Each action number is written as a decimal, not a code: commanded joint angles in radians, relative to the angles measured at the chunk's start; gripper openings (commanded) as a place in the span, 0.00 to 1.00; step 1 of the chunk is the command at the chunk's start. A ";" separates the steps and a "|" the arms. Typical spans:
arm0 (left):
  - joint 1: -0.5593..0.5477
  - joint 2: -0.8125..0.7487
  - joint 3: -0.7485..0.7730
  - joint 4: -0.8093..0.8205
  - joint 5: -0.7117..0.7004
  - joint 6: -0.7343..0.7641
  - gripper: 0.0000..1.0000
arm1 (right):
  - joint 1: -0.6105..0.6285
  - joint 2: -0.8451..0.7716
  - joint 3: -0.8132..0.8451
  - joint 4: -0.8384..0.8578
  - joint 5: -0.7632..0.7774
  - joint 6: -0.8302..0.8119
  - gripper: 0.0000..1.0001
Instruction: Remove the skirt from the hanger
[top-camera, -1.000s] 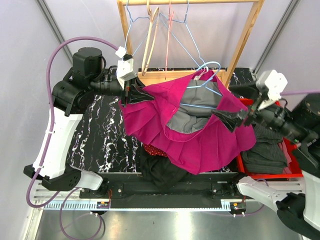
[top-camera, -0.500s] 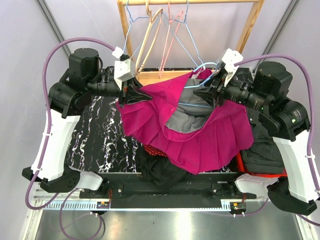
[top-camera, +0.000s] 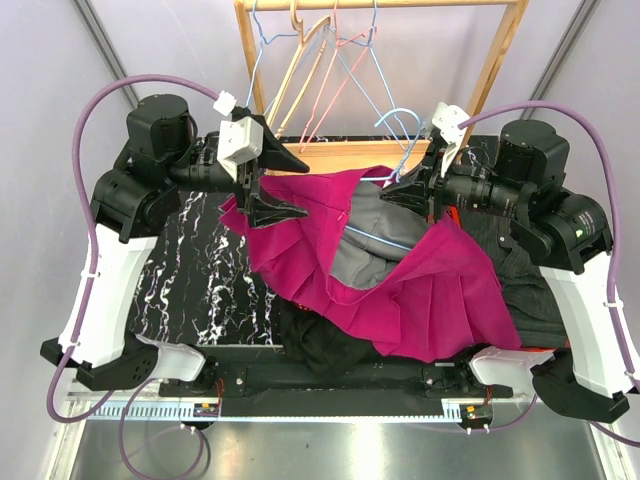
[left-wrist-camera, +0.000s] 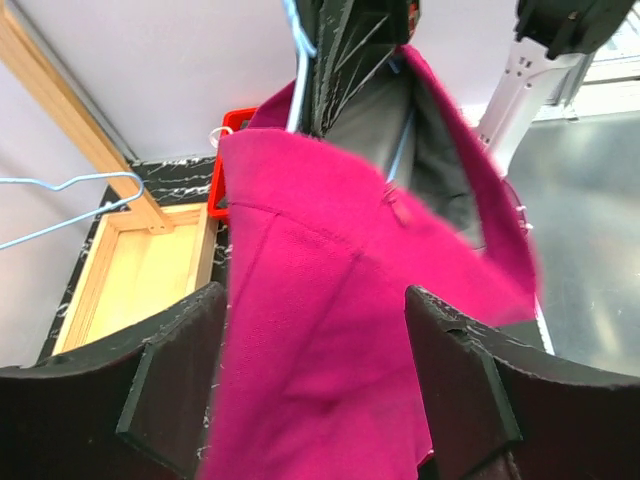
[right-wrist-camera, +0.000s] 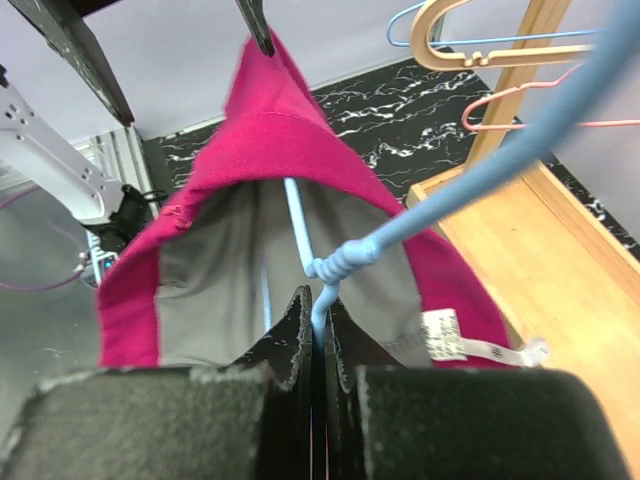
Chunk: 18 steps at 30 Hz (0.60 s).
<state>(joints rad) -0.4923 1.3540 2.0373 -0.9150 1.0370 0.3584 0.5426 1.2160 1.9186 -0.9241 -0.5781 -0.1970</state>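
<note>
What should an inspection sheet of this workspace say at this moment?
Surface: black marbled table, right half under clothes.
Job's things: pink skirt draped on the blue hanger, not yet off.
Clutter: dark clothes at the near edge; red bin at the right.
Grippers: left gripper open, skirt edge between its fingers; right gripper shut on the hanger neck.
Cables: purple cables arch over both arms, clear of the skirt.
Surroundings: wooden rack with spare hangers; grey walls.

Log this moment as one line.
left end effector: open, around skirt | right end effector: shut on blue hanger | skirt: not yet off blue hanger
</note>
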 joint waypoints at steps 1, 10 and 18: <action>-0.014 -0.023 -0.031 0.062 0.049 -0.018 0.77 | 0.002 -0.030 0.014 0.108 -0.058 0.064 0.01; -0.026 0.031 -0.059 0.094 -0.018 0.022 0.71 | 0.003 -0.044 0.013 0.136 -0.112 0.106 0.01; -0.026 0.071 0.000 0.163 -0.055 -0.012 0.68 | 0.003 -0.055 -0.047 0.172 -0.157 0.148 0.01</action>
<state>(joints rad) -0.5144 1.4208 1.9892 -0.8379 1.0332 0.3607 0.5423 1.1873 1.8759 -0.8860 -0.6674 -0.0948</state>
